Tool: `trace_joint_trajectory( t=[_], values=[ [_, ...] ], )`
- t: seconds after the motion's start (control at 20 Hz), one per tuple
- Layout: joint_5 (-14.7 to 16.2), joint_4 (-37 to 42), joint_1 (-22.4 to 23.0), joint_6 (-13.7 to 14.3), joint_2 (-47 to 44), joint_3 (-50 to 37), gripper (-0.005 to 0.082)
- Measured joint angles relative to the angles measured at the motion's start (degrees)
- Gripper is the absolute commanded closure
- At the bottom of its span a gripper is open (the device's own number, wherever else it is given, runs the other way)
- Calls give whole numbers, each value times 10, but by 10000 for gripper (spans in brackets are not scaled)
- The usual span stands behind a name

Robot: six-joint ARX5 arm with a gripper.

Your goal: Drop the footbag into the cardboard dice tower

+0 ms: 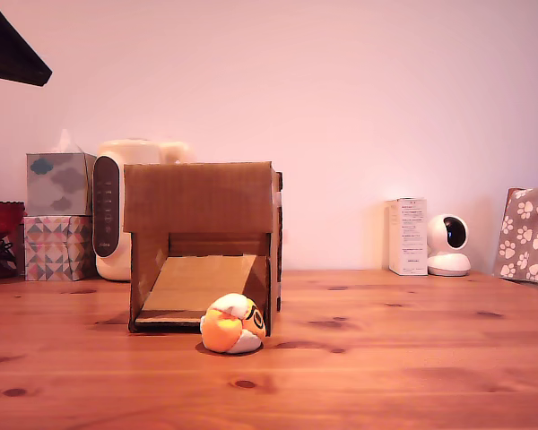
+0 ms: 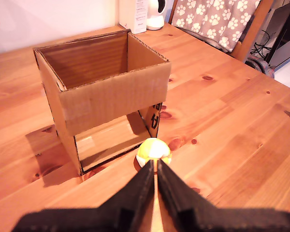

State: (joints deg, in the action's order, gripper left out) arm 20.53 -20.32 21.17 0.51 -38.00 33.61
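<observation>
Standing at the exterior view's left are two patterned tissue boxes point(image 1: 58, 215) and a cream appliance point(image 1: 117, 206). Next comes the cardboard dice tower point(image 1: 202, 202) on the wooden table point(image 1: 412, 358), its front opening showing the sloped ramp. The footbag point(image 1: 232, 323) lies on the table just before the tower's front right corner. Farther right stand a white carton point(image 1: 407, 236) and a small camera point(image 1: 448, 245). The gripper point(image 2: 156, 169), empty with fingers nearly together, hangs above the footbag.

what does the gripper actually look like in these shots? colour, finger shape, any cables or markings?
Only the wrist view shows it: the matte black gripper has two flat, wedge-shaped fingers that taper to narrow tips from a broad black base. No cables, labels or markings are visible. The exterior view shows only a dark shape in its top left corner, too little to identify.
</observation>
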Motion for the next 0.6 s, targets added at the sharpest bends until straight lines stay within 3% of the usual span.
trace_joint_trajectory(
  t=[0.6],
  values=[
    [0,28,0,5,-4,0,790]
  ],
)
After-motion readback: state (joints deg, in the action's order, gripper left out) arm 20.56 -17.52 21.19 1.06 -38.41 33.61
